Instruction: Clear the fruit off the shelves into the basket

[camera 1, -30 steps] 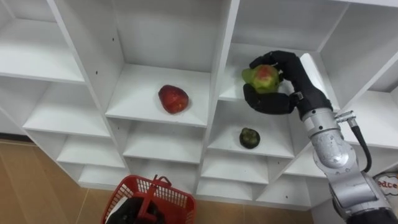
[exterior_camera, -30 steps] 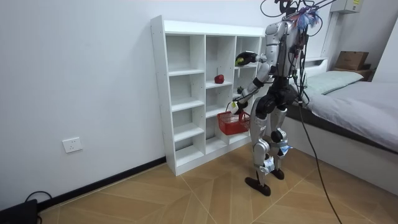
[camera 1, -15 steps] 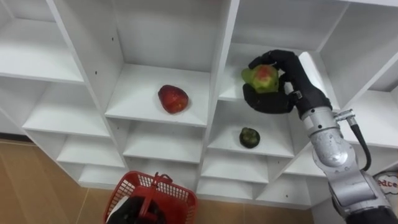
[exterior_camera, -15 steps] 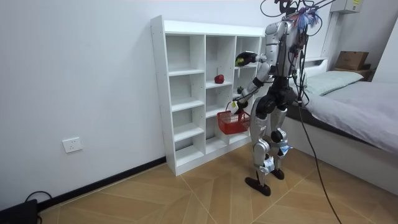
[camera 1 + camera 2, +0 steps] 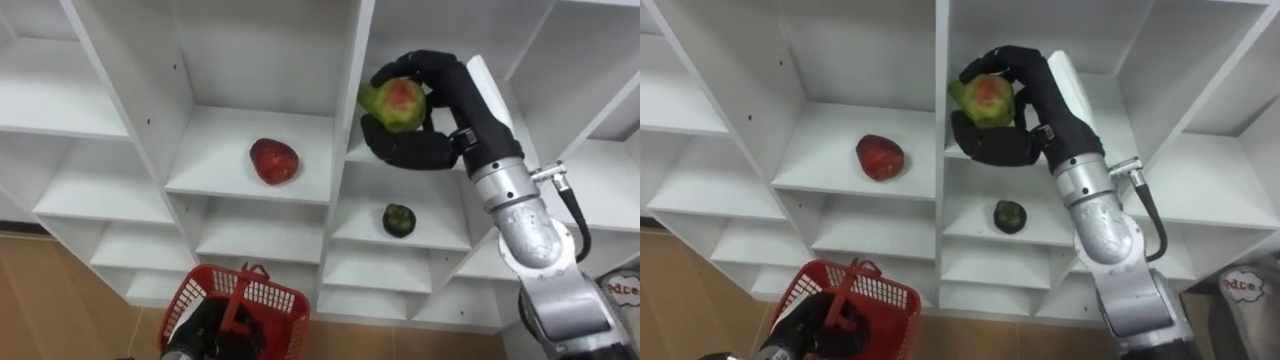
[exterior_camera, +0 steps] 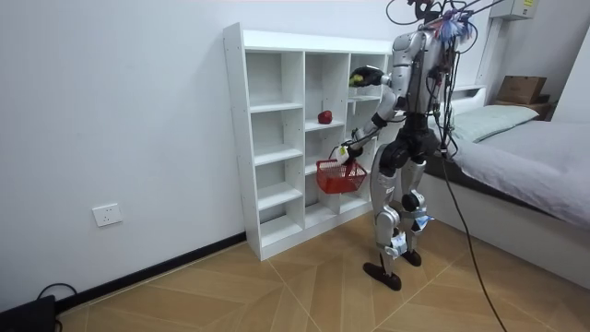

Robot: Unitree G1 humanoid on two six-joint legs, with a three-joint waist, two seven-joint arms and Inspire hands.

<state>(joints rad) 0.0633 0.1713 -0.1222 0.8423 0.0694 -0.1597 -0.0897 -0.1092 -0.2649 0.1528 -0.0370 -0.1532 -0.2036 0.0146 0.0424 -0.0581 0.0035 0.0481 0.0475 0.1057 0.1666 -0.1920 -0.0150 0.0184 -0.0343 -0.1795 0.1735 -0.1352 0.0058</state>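
One fruit (image 5: 393,103) gripped, two shelved; one basket (image 5: 278,296).

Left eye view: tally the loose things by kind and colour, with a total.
Green-and-red fruit, in the right hand: 1
Red fruit, on a closet shelf: 1
Dark green fruit, on a lower shelf: 1
Red basket, held by the left hand: 1
Total: 4

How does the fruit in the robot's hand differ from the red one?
The held fruit is green with a red blush; the shelf fruit is red all over. The held fruit is gripped by the right hand; the shelf fruit lies untouched on its shelf. Both are roundish.
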